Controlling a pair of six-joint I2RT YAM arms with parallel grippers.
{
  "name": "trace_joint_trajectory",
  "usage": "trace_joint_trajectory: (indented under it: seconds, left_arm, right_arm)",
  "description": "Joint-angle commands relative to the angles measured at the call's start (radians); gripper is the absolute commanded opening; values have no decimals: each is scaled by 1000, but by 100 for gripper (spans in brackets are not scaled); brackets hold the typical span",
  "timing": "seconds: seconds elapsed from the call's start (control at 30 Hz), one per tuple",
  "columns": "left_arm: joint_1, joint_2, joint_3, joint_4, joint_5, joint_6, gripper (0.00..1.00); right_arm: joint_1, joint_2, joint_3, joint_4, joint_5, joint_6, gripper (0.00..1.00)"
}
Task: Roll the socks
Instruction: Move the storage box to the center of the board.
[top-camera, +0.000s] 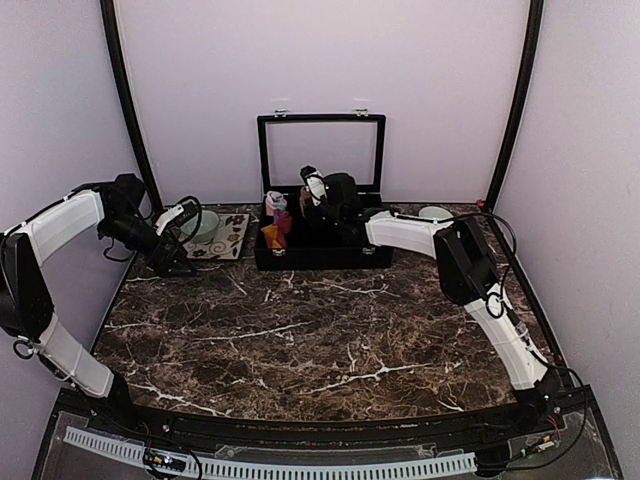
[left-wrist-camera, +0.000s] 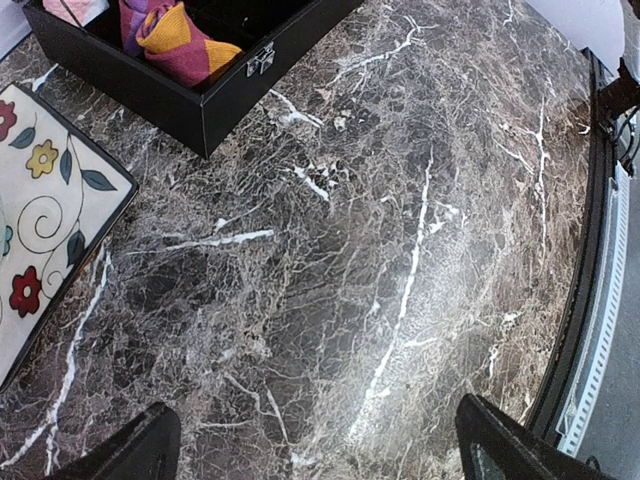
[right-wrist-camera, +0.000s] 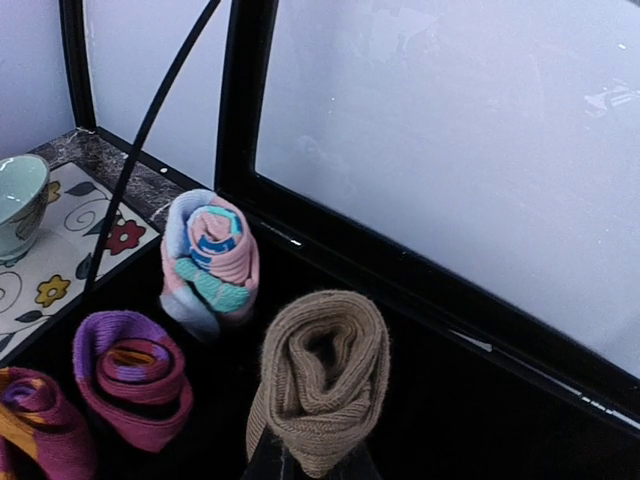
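Observation:
A rolled tan-brown sock (right-wrist-camera: 320, 375) stands upright inside the black box (right-wrist-camera: 480, 420), and my right gripper (right-wrist-camera: 310, 465) is shut on its lower end. To its left sit two red-maroon rolls with purple and orange, one close by (right-wrist-camera: 130, 385) and one at the edge of the view (right-wrist-camera: 35, 425). From above, my right gripper (top-camera: 318, 195) reaches into the box (top-camera: 320, 255). My left gripper (left-wrist-camera: 315, 440) hangs open over bare marble, fingers (left-wrist-camera: 500, 445) wide apart with nothing between them. It is left of the box, by the floral tray (left-wrist-camera: 50, 200).
A pink and light-blue rolled bundle (right-wrist-camera: 208, 262) stands at the back left of the box. The box lid (top-camera: 320, 150) stands upright behind it. A green bowl (top-camera: 205, 225) rests on the floral tray (top-camera: 225, 238). Another pale bowl (top-camera: 435, 213) sits at the back right.

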Motion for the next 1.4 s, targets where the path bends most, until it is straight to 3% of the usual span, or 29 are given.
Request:
trace_joint_trajectory:
  seconds: [0.0, 0.3, 0.43, 0.53, 0.8, 0.97, 1.13, 1.27, 1.37]
  left_arm:
    - [16, 1, -11, -10, 44, 31, 99]
    - [27, 39, 3, -33, 43, 51, 99]
    - [34, 57, 40, -73, 62, 56, 99]
    - [37, 52, 35, -62, 65, 51, 99]
    - [39, 92, 85, -76, 96, 49, 99]
    - [39, 140, 132, -98, 105, 48, 99]
    - [39, 186, 184, -106, 121, 34, 99]
    - [39, 205, 209, -109, 138, 26, 99]
    - [39, 208, 207, -106, 150, 18, 99]
  right_arm:
    - [-18, 44, 31, 169, 14, -85, 0]
    - [-19, 166, 164, 274, 68, -159, 0]
    - [-29, 158, 105, 341, 23, -156, 0]
    - [-32, 223, 213, 260, 6, -170, 0]
    - [-38, 215, 191, 227, -31, -269, 0]
    - [-36, 226, 241, 73, -77, -358, 0]
    - [-15, 163, 120, -10, -61, -415, 0]
    - [24, -6, -189, 146, 63, -477, 0]
    - [29, -89, -323, 201, 19, -439, 0]
